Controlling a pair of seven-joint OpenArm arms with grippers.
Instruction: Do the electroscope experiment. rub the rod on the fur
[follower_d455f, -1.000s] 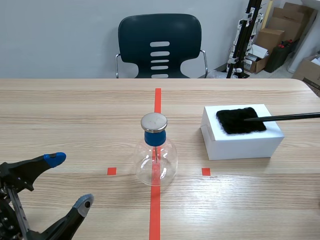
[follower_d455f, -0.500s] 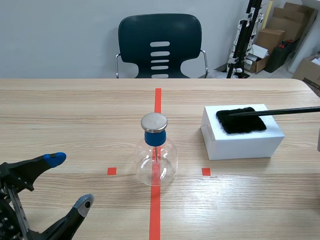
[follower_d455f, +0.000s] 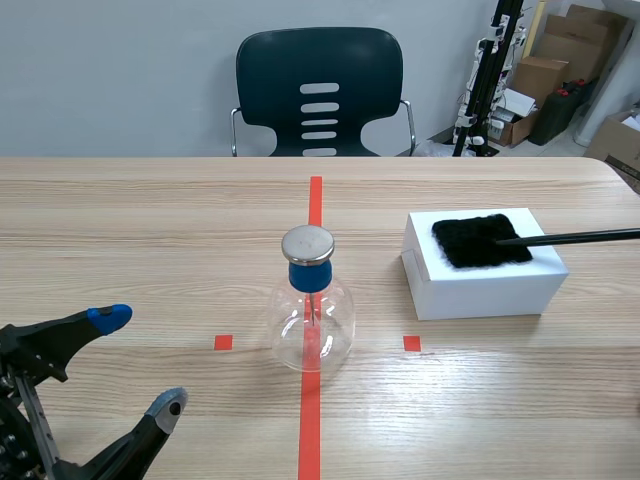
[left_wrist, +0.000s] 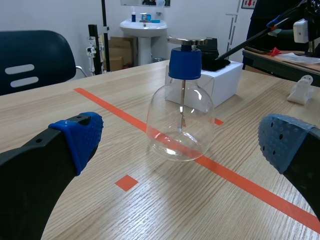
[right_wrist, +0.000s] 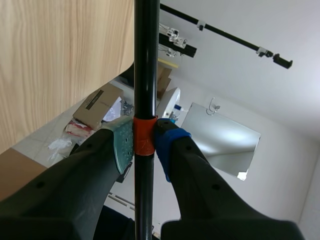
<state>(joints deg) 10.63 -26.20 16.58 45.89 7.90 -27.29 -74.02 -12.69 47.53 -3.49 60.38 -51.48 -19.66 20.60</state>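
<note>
Rod (follower_d455f: 570, 238): thin, black, lying near level, tip on the black fur (follower_d455f: 470, 243) atop the white box (follower_d455f: 480, 288), right of the flask electroscope (follower_d455f: 312, 320). My right pincer (right_wrist: 144, 140) clamps it at an orange band. My left pincer (follower_d455f: 139, 360) rests low over the counter (follower_d455f: 150, 230), spread wide.

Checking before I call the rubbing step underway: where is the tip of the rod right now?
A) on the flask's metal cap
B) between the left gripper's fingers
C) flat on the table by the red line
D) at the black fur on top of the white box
D: the rod runs in from the right and its tip ends on the fur atop the white box, well clear of the flask.
</note>
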